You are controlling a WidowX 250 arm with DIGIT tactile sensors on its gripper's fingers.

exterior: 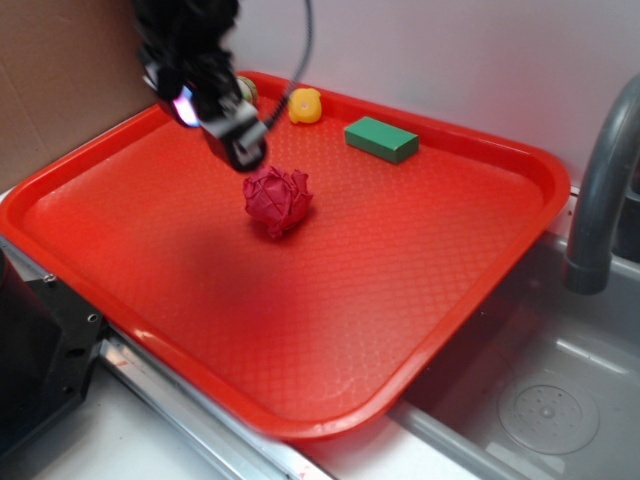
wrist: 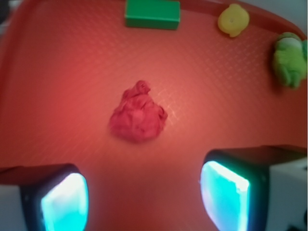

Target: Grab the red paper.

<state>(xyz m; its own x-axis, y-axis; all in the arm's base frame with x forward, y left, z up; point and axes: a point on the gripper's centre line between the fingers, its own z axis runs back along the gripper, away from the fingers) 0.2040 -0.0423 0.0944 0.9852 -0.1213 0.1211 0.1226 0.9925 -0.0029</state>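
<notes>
Crumpled dark crimson paper ball [exterior: 277, 200] with many creases lies near the middle of the large bright red plastic tray [exterior: 420, 300], on its textured floor, and I see nothing touching it. In the wrist view the same paper ball [wrist: 138, 118] sits ahead of the fingers and between their lines, a little closer to the left one, with bare tray floor [wrist: 57, 96] all around it.

My black gripper [exterior: 235, 135] hangs above the tray, just behind and to the left of the paper as the exterior camera shows it — close, but apart from it. From the wrist camera the gripper [wrist: 144, 199] is spread wide: the two fingers, one at the lower left [wrist: 65, 202] and one at the lower right [wrist: 226, 195], glow pale cyan on their inner faces, and nothing is held between them. They do not reach the paper.

At the far edge of the tray I see a green rectangular block [exterior: 381, 138], a small yellow rounded toy [exterior: 306, 106] and, partly hidden behind the arm, a light green object [wrist: 290, 60] — too blurred for me to say what it is. A grey sink [exterior: 540, 400] with a grey faucet [exterior: 600, 190] stands at the right of the tray.
</notes>
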